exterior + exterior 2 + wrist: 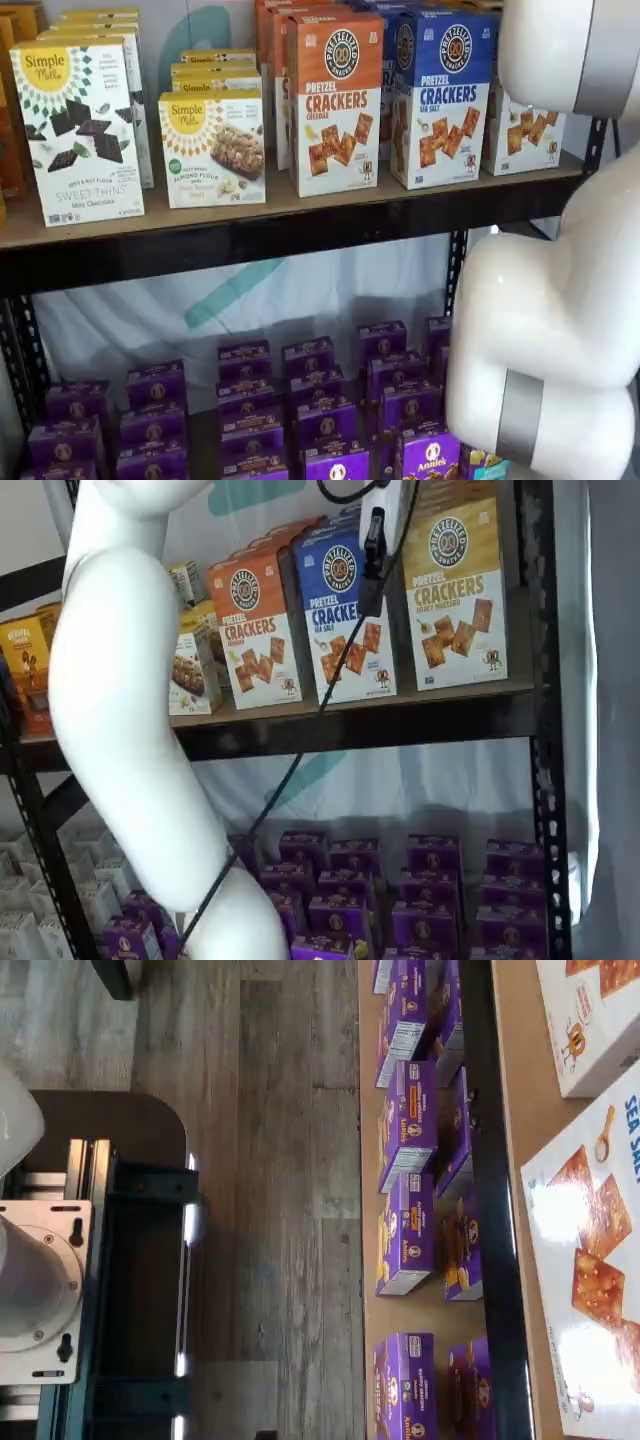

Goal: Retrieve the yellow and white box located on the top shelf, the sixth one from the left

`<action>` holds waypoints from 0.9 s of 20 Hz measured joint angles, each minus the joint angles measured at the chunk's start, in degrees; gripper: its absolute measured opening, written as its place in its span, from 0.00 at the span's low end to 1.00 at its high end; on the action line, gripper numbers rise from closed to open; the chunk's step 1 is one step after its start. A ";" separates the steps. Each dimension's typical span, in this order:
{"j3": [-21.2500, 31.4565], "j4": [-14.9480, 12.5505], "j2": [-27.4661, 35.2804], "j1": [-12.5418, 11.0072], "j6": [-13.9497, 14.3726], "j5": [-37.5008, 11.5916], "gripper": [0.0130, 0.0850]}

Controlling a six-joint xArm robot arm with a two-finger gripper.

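Observation:
The yellow and white box [455, 595] stands upright at the right end of the top shelf [400, 730], its front showing brown square crackers. In a shelf view only its white lower part [525, 135] shows behind my arm. My gripper [372, 590] hangs from the upper edge with a cable beside it. Its black fingers are in front of the blue box [345, 620], just left of the yellow and white box. They show side-on, so I cannot tell if they are open. The wrist view shows the blue box's front [590, 1260] and a second white-fronted cracker box [590, 1020].
An orange Pretzel Crackers box [335, 115] and white Simple Mills boxes [80, 130] stand further left on the top shelf. Several purple boxes [300, 400] fill the lower shelf. A black upright [535, 730] stands right of the yellow and white box. My white arm [560, 300] covers the right side.

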 joint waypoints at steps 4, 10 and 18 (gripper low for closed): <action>5.50 -4.68 -4.58 1.55 -0.99 -5.44 1.00; 9.51 -4.71 -7.76 1.15 -1.73 -8.90 1.00; 7.85 -0.87 -7.48 -0.18 -1.83 -12.15 1.00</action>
